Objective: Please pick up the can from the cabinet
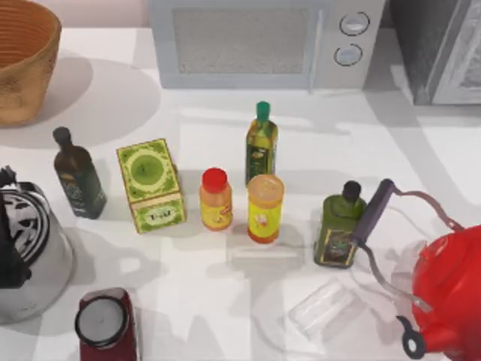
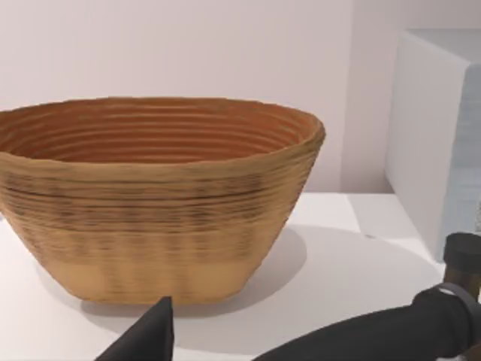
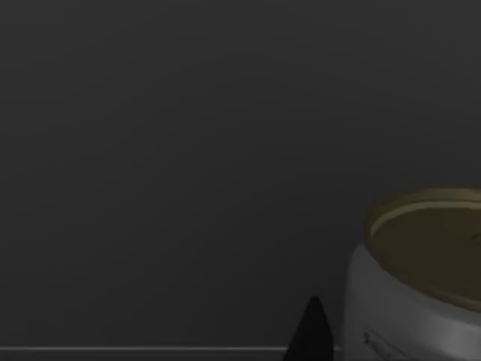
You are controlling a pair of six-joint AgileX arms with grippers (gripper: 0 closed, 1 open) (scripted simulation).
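Right gripper: in the right wrist view one dark fingertip [image 3: 312,331] rises at the lower edge, just beside the can; whether the fingers are apart or closed I cannot tell, and nothing is seen held.
Can [image 3: 421,278]: lower right of the right wrist view, upright, pale body with a gold-rimmed round top, standing before a dark grey wall.
Cabinet [image 1: 436,49]: upper right corner of the top view, grey, with a speckled dark side and a pale framed door panel.
Left gripper: in the left wrist view a dark fingertip [image 2: 150,335] sits at the bottom edge, facing the woven basket [image 2: 158,195]; its opening cannot be told.
Basket in top view [image 1: 22,60]: upper left corner.
Microwave [image 1: 263,41]: top centre, two round knobs.
Table middle: green tea box [image 1: 150,184], yellow canister [image 1: 264,208], red-capped yellow bottle [image 1: 216,199], green-capped oil bottle [image 1: 261,143].
Lower right: red kettle [image 1: 451,293].
Lower left: dark red cylinder [image 1: 105,323].
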